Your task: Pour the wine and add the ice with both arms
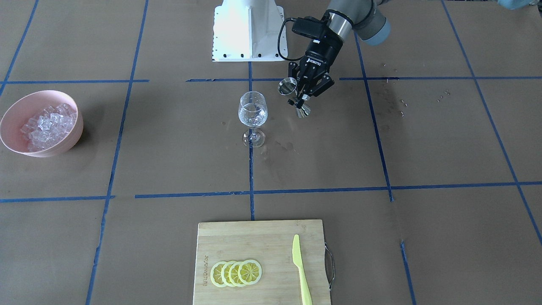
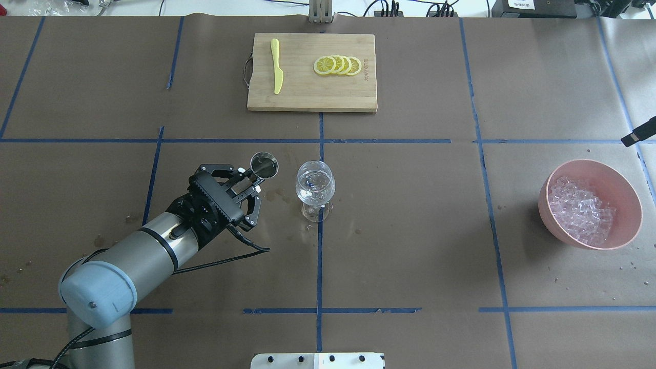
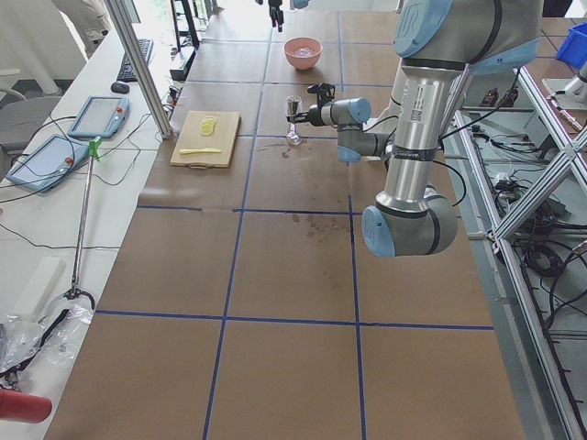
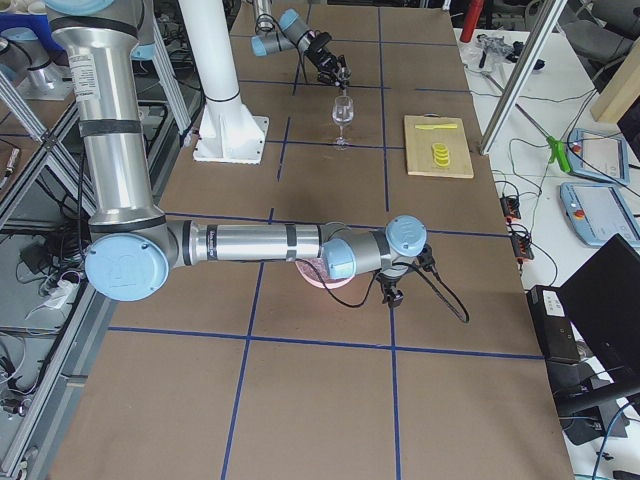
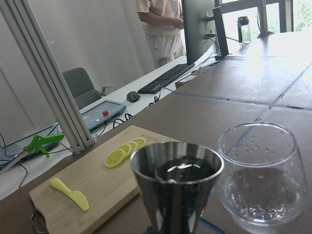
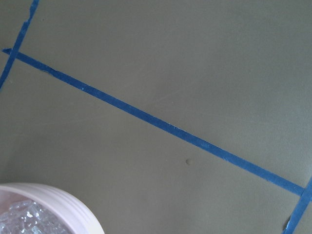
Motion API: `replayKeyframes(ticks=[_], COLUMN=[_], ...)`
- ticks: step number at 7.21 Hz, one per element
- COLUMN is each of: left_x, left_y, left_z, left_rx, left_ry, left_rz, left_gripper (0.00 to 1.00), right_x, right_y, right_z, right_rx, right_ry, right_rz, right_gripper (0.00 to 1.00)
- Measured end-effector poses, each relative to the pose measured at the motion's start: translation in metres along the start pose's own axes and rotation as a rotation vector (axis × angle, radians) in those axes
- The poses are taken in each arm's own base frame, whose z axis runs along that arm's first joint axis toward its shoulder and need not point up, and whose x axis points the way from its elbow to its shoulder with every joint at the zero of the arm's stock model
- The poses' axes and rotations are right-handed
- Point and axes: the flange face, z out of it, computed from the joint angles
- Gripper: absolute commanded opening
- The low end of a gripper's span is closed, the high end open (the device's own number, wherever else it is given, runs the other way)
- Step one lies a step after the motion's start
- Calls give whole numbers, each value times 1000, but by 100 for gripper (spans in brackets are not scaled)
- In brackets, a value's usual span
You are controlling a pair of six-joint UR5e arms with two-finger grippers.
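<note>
My left gripper is shut on a steel jigger, held just beside a stemmed wine glass. The glass stands at the table's middle with a little clear wine in it. Ice cubes fill a pink bowl on the robot's right. My right gripper hangs near the bowl. Only a black tip of it shows overhead, so I cannot tell if it is open.
A wooden cutting board lies at the operators' side with lemon slices and a yellow-green knife. Wet spots mark the table near the glass. The white base block stands behind.
</note>
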Motion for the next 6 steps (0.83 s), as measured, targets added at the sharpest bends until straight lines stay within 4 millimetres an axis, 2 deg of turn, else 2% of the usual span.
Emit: replayKeyframes(ticks=[2,4,6], left_x=[4,18,24], left_y=[-14,-39,-50], left_z=[2,14,21], left_rx=[-61,-127,-167], left_ry=[-7,-15,-17], left_rz=[85,169,251], left_gripper=[0,0,0], right_x=[-1,-1,-2], right_y=[0,0,0], right_z=[2,3,4], right_rx=[-3,-6,-7], right_ry=[-2,-3,-3], right_rz=[0,-1,-2], right_gripper=[100,100,100])
